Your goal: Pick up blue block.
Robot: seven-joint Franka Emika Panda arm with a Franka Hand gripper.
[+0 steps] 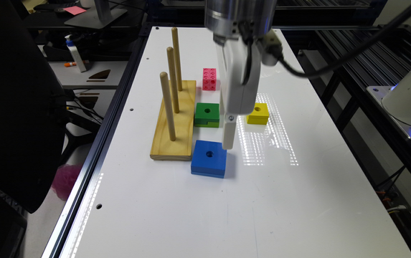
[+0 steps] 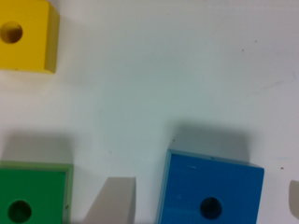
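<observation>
Exterior view: blue block (image 1: 208, 158) flat on the white table (image 1: 298, 200), touching the near corner of the wooden peg base (image 1: 173, 123), which holds three upright pegs. Green block (image 1: 207, 114) beside the base; yellow block (image 1: 258, 113) farther off; pink cube (image 1: 209, 79) behind. Gripper (image 1: 228, 141) hangs just beside the blue block.

Wrist view: fingers (image 2: 114, 200) spread wide, blue block (image 2: 210, 191) between them, ungrasped; green block (image 2: 32, 196) and yellow block (image 2: 25, 35) nearby.

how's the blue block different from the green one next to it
The blue block is plainly larger than the green block. The blue block has plain sides; the green block has a notch in one side. The gripper has its fingers either side of the blue block, none around the green block. Both lie flat on the white table, each with a round centre hole.
</observation>
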